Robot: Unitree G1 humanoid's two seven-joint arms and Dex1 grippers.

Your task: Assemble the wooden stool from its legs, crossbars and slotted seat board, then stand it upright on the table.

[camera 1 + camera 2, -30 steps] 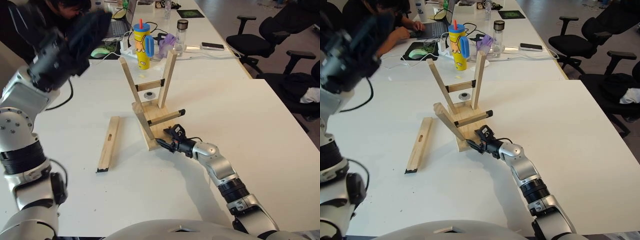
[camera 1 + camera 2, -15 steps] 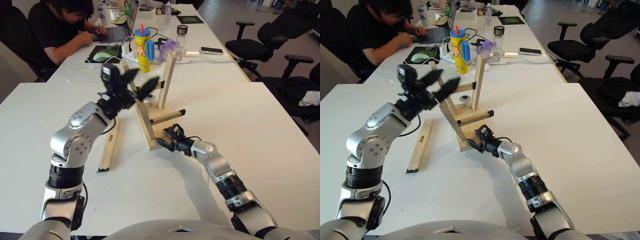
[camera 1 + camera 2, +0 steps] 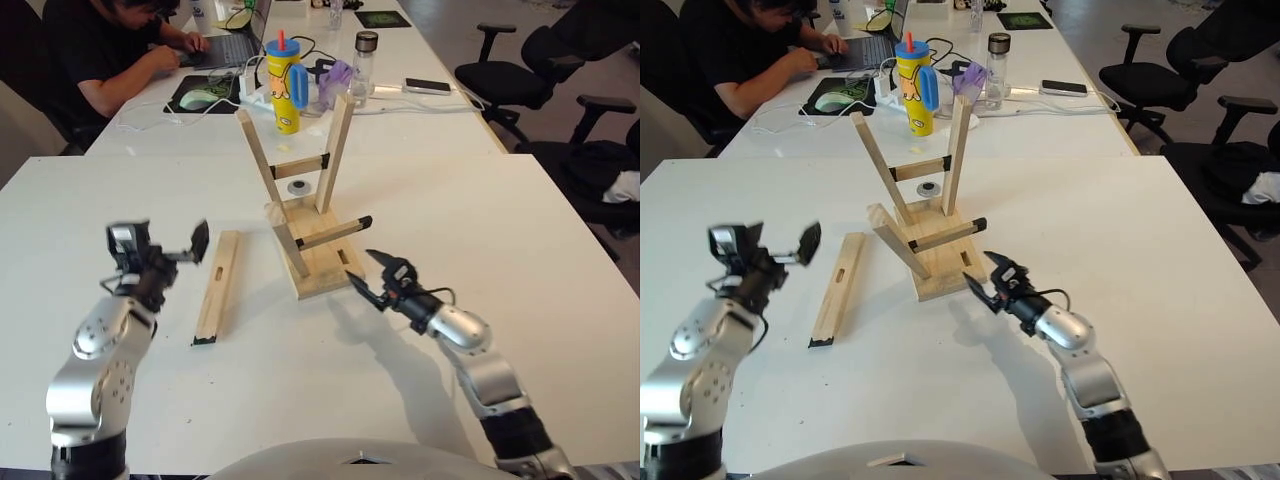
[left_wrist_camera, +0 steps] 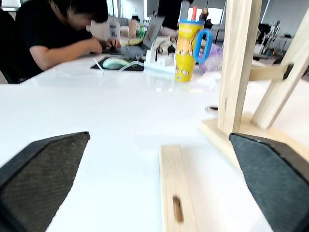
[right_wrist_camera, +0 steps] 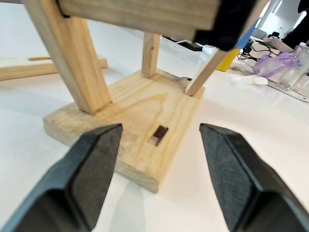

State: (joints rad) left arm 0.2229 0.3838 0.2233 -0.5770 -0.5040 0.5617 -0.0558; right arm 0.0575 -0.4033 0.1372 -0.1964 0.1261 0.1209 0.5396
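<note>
Wooden seat board (image 3: 318, 270) lies flat on the white bench (image 3: 520, 230) in the left eye view, with three legs (image 3: 338, 150) rising from it, the far two joined by a black-tipped crossbar, the near one holding another whose far end is free. A loose leg (image 3: 218, 285) lies flat on the robot's left of the seat board, apart from it. The left gripper (image 3: 163, 243) hangs farther left, fingers spread wide and empty. The right gripper (image 3: 362, 268) sits just beside the seat board's near right corner, fingers open, gripping nothing

Left wrist view: the fingers (image 4: 43, 169) stand wide apart, with the loose leg (image 4: 176, 198) between them and the seat board beyond

Right wrist view: the open fingers (image 5: 91, 164) flank the seat board's near edge, where an unfilled slot (image 5: 158, 135) shows
</note>
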